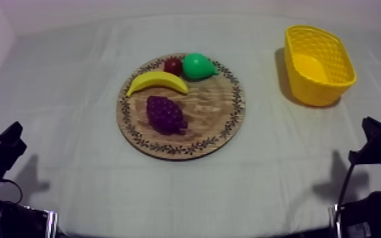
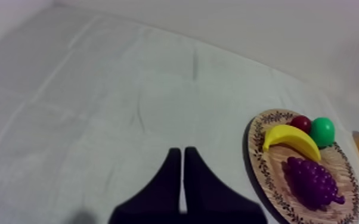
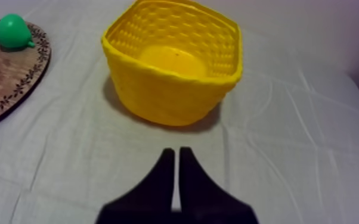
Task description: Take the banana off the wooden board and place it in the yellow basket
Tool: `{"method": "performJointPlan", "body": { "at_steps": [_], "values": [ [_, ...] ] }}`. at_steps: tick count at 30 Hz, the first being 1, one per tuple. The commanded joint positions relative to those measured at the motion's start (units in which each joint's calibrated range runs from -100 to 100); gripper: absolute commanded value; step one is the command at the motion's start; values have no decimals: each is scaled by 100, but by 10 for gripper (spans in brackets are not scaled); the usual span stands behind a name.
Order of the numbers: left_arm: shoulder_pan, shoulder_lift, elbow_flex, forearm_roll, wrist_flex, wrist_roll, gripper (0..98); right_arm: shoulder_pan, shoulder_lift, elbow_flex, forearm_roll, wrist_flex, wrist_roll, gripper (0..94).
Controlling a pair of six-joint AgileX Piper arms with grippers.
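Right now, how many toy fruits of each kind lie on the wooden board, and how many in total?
banana: 1
pear: 1
bunch of grapes: 1
small red fruit: 1
Total: 4, all on the wooden board; the yellow basket holds none.

Table (image 1: pixel 66 82): covered, as far as can be seen, by a grey-white cloth (image 1: pixel 275 177), which lies mostly flat with shallow creases and fold lines. Two items rest directly on the cloth. A round wooden board (image 1: pixel 218 114) with a dark leaf-patterned rim lies flat near the middle of the surface. A yellow basket (image 1: pixel 323 93) with lattice-textured walls stands upright toward the far right side, mouth upward, its shadow falling on the cloth on the side facing the board. Board and basket are well apart, with bare cloth between them.
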Motion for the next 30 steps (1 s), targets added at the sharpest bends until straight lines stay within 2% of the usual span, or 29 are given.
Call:
{"method": "performJointPlan", "body": {
  "at_steps": [1, 24, 30],
  "values": [
    [1, -1, 1, -2, 0, -1, 1, -1, -1, 3, -1, 0, -1, 4],
    [1, -1, 1, -2, 0, -1, 1, -1, -1, 3, -1, 0, -7, 4],
    [1, -1, 1, -2, 0, 1, 1, -51, -1, 3, -1, 0, -300, 9]
  ]
}}
